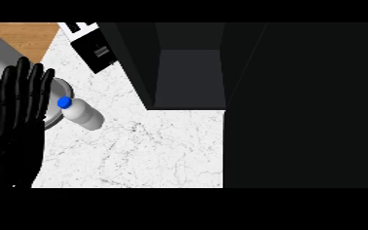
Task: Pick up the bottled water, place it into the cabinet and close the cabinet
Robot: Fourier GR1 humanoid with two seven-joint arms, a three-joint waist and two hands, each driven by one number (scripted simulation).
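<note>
A clear water bottle (82, 113) with a blue cap stands on the white marble counter (151, 151), left of centre. My left hand (23, 102) is at the view's left edge with its fingers straight and pointing up, resting just left of the bottle and not touching it. The dark cabinet (188, 73) stands at the back with its inside showing, and its open door (295, 107) fills the right side of the view. My right hand does not show.
A grey round pan or bowl (59, 108) sits behind the bottle, partly hidden by my left hand. A black appliance panel (97, 48) lies at the back left beside a strip of wooden surface (28, 36).
</note>
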